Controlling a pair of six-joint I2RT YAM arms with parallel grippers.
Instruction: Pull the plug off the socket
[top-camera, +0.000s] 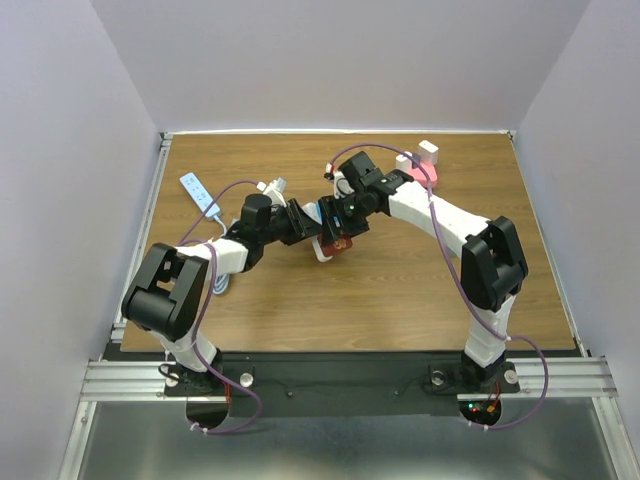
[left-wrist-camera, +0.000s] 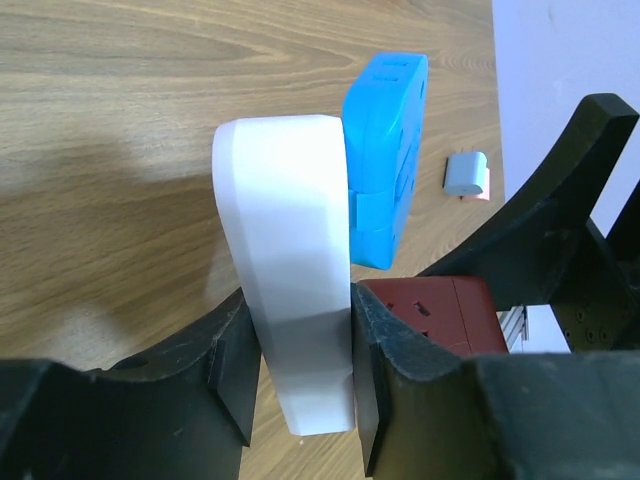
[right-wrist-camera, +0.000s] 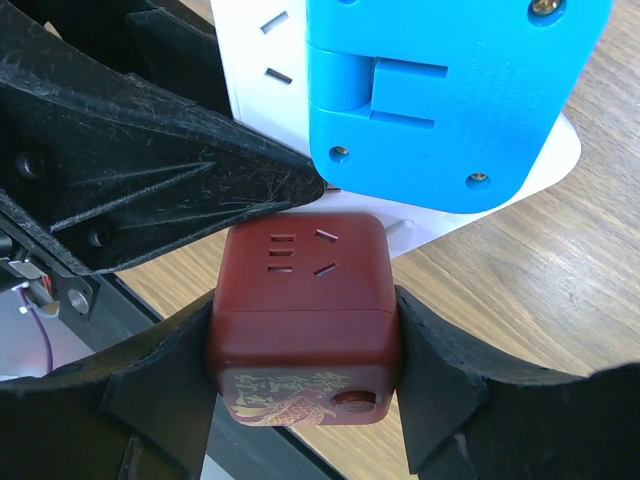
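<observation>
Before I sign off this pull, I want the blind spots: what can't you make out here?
- Prongs of the red cube: right wrist view, hidden against the white socket block; seated or free, cannot tell.
- Block's socket face: left wrist view, edge-on, covered by the blue adapter and left tool.
- The small grey-and-pink item: left wrist view, too small to identify.
- The grasps: top view, too small and crowded to read.

Bright, even light from above. Soft shadows fall on the worktop (top-camera: 400, 290). In the left wrist view the white strip (left-wrist-camera: 285, 250) glares, nearly washed out, with a dim shadow at 9 o'clock.
</observation>
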